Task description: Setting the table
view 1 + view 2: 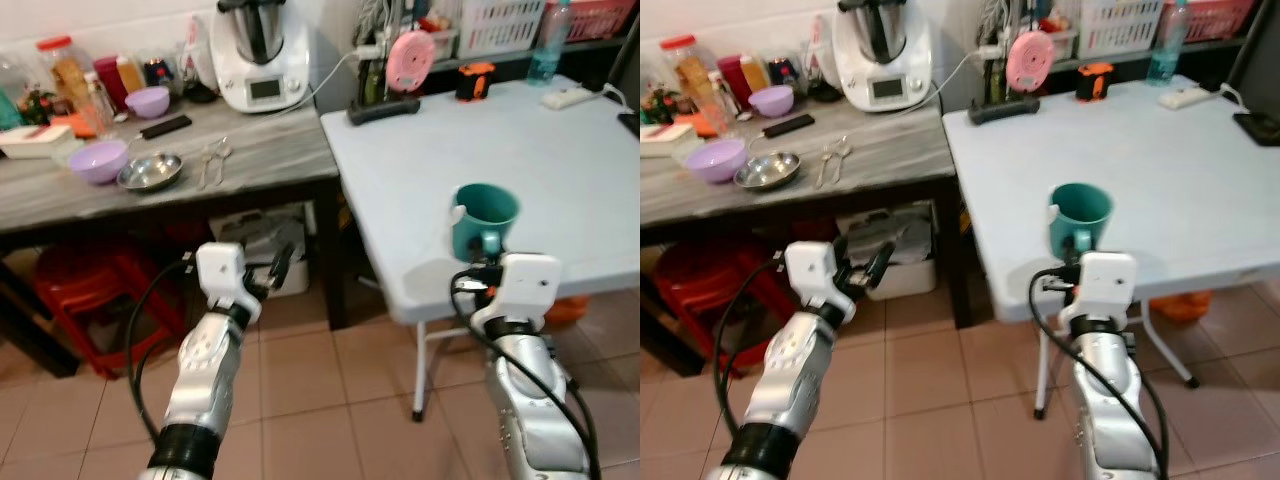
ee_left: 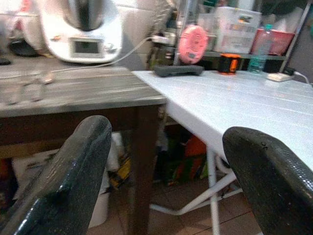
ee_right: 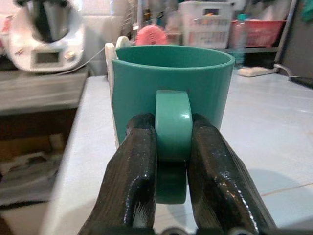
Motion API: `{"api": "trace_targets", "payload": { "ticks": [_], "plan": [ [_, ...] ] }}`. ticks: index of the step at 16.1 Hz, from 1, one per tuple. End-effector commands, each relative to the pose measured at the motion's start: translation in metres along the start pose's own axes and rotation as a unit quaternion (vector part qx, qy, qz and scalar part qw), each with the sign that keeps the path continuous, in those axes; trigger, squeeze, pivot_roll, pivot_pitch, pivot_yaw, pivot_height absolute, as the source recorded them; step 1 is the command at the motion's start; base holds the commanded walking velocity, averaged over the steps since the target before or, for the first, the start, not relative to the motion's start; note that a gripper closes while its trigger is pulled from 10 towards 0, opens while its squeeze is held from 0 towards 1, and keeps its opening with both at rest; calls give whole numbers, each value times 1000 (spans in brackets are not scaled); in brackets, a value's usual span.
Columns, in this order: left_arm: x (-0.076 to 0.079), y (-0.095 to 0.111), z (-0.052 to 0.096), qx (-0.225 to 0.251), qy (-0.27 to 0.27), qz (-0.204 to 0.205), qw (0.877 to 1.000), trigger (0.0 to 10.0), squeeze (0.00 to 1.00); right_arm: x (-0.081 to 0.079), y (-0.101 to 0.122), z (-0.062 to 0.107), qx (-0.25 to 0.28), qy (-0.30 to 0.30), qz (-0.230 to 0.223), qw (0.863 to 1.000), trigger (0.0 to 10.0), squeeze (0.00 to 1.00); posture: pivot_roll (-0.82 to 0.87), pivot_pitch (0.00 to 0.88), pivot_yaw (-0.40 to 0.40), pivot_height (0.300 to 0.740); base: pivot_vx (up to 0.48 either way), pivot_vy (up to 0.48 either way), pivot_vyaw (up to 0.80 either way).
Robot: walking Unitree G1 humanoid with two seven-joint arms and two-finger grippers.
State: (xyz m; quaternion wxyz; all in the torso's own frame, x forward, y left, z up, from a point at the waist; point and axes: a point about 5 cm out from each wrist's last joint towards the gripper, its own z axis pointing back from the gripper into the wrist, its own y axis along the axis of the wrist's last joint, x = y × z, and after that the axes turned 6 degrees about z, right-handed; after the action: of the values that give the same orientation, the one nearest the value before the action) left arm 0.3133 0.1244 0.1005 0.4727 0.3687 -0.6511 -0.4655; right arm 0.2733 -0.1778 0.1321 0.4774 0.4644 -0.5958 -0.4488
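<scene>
Item: teal mug (image 1: 484, 215), handle pinched betw. closed right gripper (image 3: 171, 161) fingers over white table (image 1: 560, 170) edge; left gripper (image 2: 161, 176) wide open, empty, at 9 o'clock; advise: keep upright, lower flat, release only once seated.

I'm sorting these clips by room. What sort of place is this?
Most likely a home kitchen or dining corner: a food processor and bowls sit on a wooden counter, and the right gripper grips a teal mug over a white folding table.
</scene>
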Motion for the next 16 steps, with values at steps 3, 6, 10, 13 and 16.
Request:
{"api": "trace_targets", "payload": {
  "ticks": [3, 6, 10, 13, 16],
  "plan": [
    [-12, 3, 3, 2, 20, -11, 1000, 10000, 0, -12, 10, -4, 22, 19, -7, 1000, 10000, 0, -132, 0, 97, 740, 0, 417, 0],
    [-13, 2, 4, 0, 22, -14, 1000, 10000, 0, -13, 9, -4, 22, 20, -6, 1000, 10000, 0, -134, 0, 98, 740, 0, 421, 0],
    [-13, 1, 3, -2, 24, -14, 1000, 10000, 0, -11, 9, -3, 22, 20, -5, 1000, 10000, 0, -140, 0, 98, 740, 0, 423, 0],
    [-12, 0, 2, -3, 27, -12, 1000, 10000, 0, -10, 9, -3, 23, 20, -5, 1000, 10000, 0, -143, 0, 96, 740, 0, 399, 0],
    [-16, 1, 4, 1, 45, -32, 998, 10000, 0, -10, 10, -2, 26, 23, -4, 999, 10000, 0, -144, 0, 96, 740, 0, 0, 550]
  ]
}}
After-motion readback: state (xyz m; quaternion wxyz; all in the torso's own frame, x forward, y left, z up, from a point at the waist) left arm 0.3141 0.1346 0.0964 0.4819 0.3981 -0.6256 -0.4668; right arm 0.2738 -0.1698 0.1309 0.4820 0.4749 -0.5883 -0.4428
